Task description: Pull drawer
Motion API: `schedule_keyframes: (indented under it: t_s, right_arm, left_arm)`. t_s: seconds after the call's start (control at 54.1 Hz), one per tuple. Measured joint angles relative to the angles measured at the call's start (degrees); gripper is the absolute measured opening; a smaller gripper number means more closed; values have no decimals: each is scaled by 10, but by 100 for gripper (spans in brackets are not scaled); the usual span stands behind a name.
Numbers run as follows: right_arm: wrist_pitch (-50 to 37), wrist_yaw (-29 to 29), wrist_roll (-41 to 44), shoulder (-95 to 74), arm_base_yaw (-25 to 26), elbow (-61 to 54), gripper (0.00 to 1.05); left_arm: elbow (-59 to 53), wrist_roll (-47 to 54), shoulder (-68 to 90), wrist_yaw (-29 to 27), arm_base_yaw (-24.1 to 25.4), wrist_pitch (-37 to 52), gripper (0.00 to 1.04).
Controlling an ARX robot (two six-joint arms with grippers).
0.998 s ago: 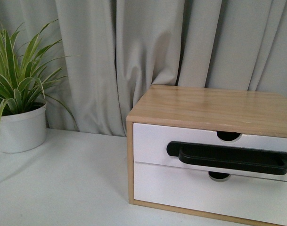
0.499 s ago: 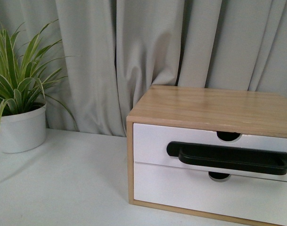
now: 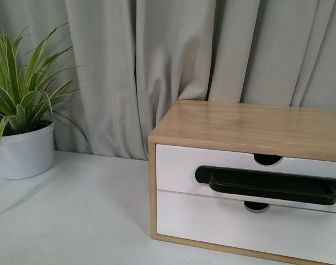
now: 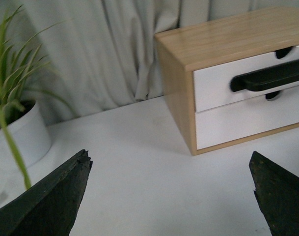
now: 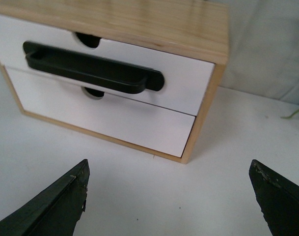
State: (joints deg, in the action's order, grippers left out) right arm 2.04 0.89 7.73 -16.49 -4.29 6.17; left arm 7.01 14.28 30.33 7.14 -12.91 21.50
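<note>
A light wood cabinet (image 3: 239, 124) stands on the white table at the right. Its upper drawer (image 3: 179, 168) has a white front, a long black bar handle (image 3: 270, 186) and a half-round notch (image 3: 267, 159) in its upper edge; it looks shut. This drawer (image 4: 215, 83) and handle (image 4: 269, 77) also show in the left wrist view, and drawer (image 5: 188, 86) with handle (image 5: 93, 69) in the right wrist view. My left gripper (image 4: 171, 167) is open over bare table, short of the cabinet's left corner. My right gripper (image 5: 169, 172) is open before the cabinet's right corner. Neither arm shows in the front view.
Below the handled drawer is a plain white drawer front (image 3: 212, 223) with no handle. A potted plant in a white pot (image 3: 24, 152) stands at the far left on the table (image 3: 85, 215). A grey curtain (image 3: 156, 55) hangs behind everything.
</note>
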Motion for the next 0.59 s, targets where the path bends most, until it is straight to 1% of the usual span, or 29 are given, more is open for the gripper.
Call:
schedule_keyframes:
  t_s: [0.037,0.074,0.111,0.148,0.203,0.277,0.314,0.351,0.388,0.499,0.536,0.591]
  right_arm:
    - [-2,17,34,-34,-8,17,96]
    - [-12,33,63,-61,-9,28,96]
    - [-29,54,93,-97,-8,42,96]
    - [-37,80,128,-142,-4,61,96]
    - [-57,104,155,-186,4,76,96]
    - [-68,123,185,-233,14,96,96]
    - [-68,139,200,-260,21,109,96]
    - [-68,147,214,-279,26,119,96]
    - [-69,153,223,-297,29,128,96]
    - [-71,177,259,-346,43,158,96]
    - [-68,189,273,-360,51,169,96]
    - [-58,209,295,-379,66,186,96]
  left_arm:
    - [14,16,36,12,-7,19,98]
    - [37,44,81,34,-18,22,98]
    - [53,66,113,43,-26,24,98]
    - [80,106,163,67,-39,11,98]
    - [111,145,213,94,-42,-4,98]
    - [152,174,274,100,-45,3,98]
    - [186,191,310,118,-46,-10,98]
    - [208,205,336,118,-49,-7,98]
    - [235,229,370,102,-56,-6,98]
    - [282,281,429,105,-76,-28,98]
    - [297,309,447,114,-87,-44,98]
    - [320,365,471,143,-105,-75,98]
